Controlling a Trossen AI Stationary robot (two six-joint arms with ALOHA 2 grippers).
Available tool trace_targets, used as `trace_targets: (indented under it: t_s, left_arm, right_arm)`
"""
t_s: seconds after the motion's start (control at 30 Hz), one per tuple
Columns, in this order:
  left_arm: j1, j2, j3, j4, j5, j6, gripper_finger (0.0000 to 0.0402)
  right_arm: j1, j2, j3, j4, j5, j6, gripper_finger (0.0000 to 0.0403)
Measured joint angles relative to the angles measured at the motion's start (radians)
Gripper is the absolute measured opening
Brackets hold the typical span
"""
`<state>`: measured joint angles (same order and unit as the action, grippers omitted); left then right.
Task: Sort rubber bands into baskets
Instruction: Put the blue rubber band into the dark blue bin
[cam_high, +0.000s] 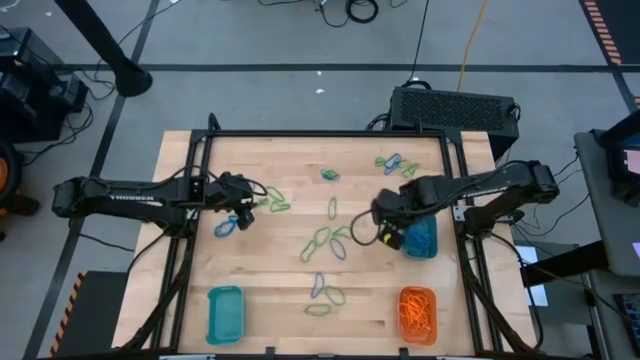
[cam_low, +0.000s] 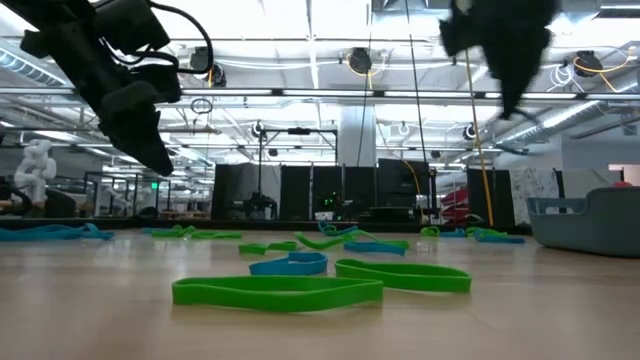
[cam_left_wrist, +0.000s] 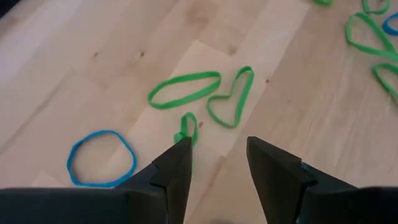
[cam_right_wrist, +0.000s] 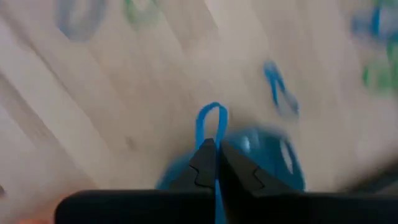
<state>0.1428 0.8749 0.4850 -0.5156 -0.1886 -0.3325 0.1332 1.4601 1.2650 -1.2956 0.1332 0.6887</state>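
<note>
My right gripper (cam_high: 386, 228) is shut on a blue rubber band (cam_right_wrist: 211, 121) at the left rim of the teal basket (cam_high: 421, 240), which holds blue bands. My left gripper (cam_high: 243, 208) is open, pointing down over the table's left half. A small twisted green band (cam_left_wrist: 187, 126) lies below its fingertips. Two green bands (cam_left_wrist: 185, 90) and a blue band (cam_left_wrist: 101, 158) lie flat on the wood nearby. Several more green and blue bands (cam_high: 325, 240) lie scattered over the table's middle and far side. My right gripper pinches the blue band between its two fingertips (cam_right_wrist: 205, 155). One end of the band sticks out past the tips as a narrow loop (cam_right_wrist: 212, 115), lifted clear above the basket's edge. My left gripper's fingertips hover well above the table, clear of the small green band.
A second teal basket (cam_high: 225, 313) stands at the near left. An orange basket (cam_high: 418, 313) full of orange bands stands at the near right. A black box (cam_high: 455, 108) sits beyond the far edge. Black frame rails (cam_high: 195, 200) run along both table sides.
</note>
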Motion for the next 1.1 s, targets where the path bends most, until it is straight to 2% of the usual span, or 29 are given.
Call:
trace_targets:
  t_s: [0.1, 0.37, 0.6, 0.77, 1.1]
  left_arm:
    - [-0.012, 0.002, 0.000, -0.020, 0.002, -0.018, 0.0162]
    - [-0.041, 0.002, -0.001, -0.051, 0.003, -0.048, 0.0162]
    - [-0.042, 0.002, -0.001, -0.051, 0.006, -0.075, 0.0162]
    - [-0.042, 0.002, 0.032, -0.084, 0.061, -0.055, 0.0162]
    - [-0.063, 0.002, 0.135, -0.271, 0.121, -0.098, 0.0162]
  right_arm:
    - [0.020, 0.000, -0.055, -0.045, -0.002, 0.047, 0.0000]
    - [0.012, 0.002, -0.247, -0.001, -0.009, 0.067, 0.0000]
    - [0.001, 0.002, -0.341, 0.044, -0.009, 0.132, 0.0006]
    - [0.001, 0.002, -0.347, 0.060, -0.009, 0.142, 0.0036]
    - [-0.015, 0.002, -0.340, 0.041, -0.020, 0.097, 0.0108]
